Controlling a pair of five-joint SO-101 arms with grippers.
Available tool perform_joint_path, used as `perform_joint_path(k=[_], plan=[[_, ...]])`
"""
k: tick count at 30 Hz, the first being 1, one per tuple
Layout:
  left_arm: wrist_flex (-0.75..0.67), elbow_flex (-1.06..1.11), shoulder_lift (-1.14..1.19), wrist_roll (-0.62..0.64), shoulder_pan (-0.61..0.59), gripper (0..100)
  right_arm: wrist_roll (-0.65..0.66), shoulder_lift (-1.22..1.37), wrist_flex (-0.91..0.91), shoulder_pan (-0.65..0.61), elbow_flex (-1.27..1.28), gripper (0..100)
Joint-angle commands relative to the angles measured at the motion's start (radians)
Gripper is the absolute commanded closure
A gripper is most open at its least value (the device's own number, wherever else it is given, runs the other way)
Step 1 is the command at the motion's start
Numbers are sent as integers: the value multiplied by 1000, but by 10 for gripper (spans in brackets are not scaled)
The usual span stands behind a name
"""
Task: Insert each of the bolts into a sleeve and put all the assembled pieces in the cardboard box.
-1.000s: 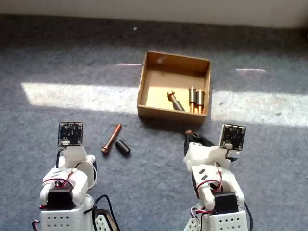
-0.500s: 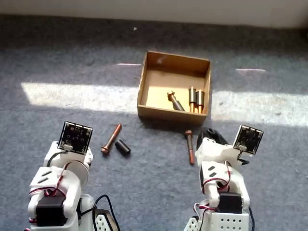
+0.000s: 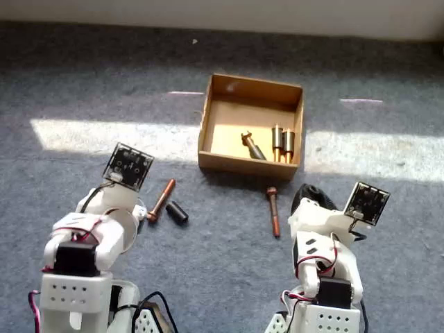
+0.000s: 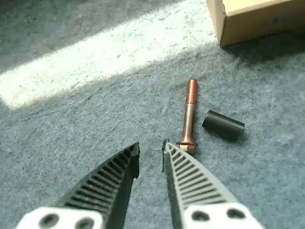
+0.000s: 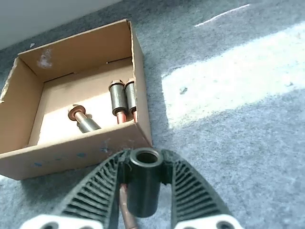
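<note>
A copper bolt (image 4: pixel 190 114) lies on the grey carpet with a loose black sleeve (image 4: pixel 223 125) beside it. My left gripper (image 4: pixel 151 151) stands narrowly open just short of that bolt's head, with nothing between its fingers. My right gripper (image 5: pixel 144 157) is shut on a second black sleeve (image 5: pixel 142 183), held upright with its bore facing up. A second bolt (image 3: pixel 273 211) lies on the carpet in front of the box, left of the held sleeve (image 3: pixel 306 195). Inside the box (image 3: pixel 215 163) lie three assembled pieces (image 3: pixel 277 143).
The carpet has a bright sunlit band (image 3: pixel 97 139) running across it behind the arms. A pale wall edge (image 3: pixel 222 14) runs along the far side. Open carpet lies to the left of the box and between the two arms.
The left arm has swung right and forward toward the bolt and loose sleeve. The right arm has swung right with its sleeve, uncovering the second bolt.
</note>
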Motion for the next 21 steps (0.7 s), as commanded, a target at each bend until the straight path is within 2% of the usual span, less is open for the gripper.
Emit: perform_joint_path(k=[1, 9, 21], plan=[[-29, -119, 283, -17, 62, 845, 12, -16, -28, 13, -8, 993], [-186, -156, 607, -18, 73, 843, 14, -16, -28, 13, -7, 993], [-371, -156, 857, -18, 79, 846, 14, -16, -28, 13, -7, 993]])
